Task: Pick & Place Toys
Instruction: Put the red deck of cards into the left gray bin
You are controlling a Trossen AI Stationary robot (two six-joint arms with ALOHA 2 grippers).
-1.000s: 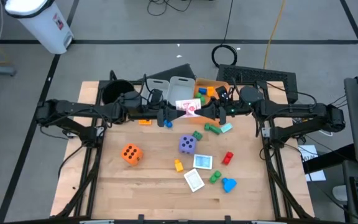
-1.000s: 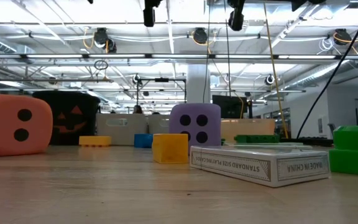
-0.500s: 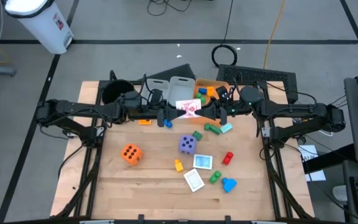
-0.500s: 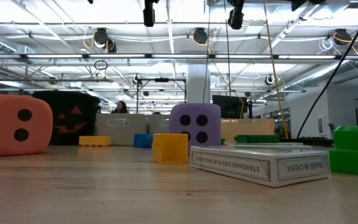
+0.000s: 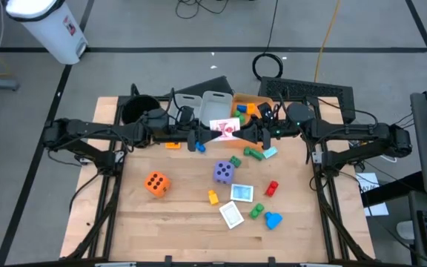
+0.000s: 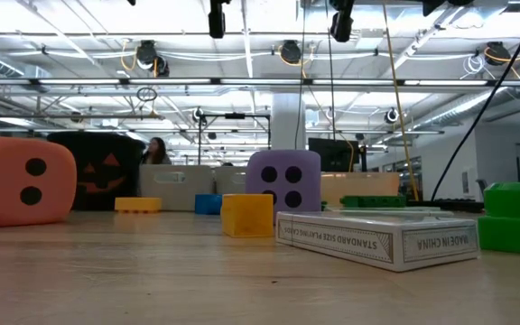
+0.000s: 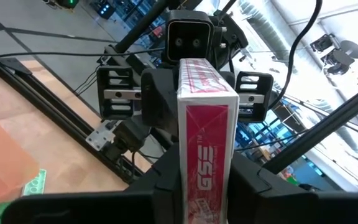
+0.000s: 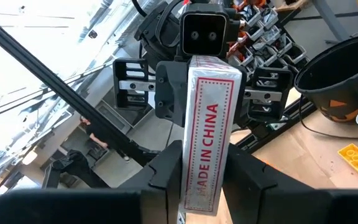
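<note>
Wooden table [image 5: 176, 215] under bright ceiling lights [image 6: 287, 51].

A black pot [image 5: 136, 110] with a jack-o'-lantern face stands at the far left corner of the wooden bench [image 5: 169, 215]. Beside it sit two grey bins [image 5: 212, 104] and an orange bin [image 5: 254, 100]. A white trash can [image 5: 50, 26] stands on the floor; a keyboard [image 5: 306, 93] lies behind the bench.
</note>
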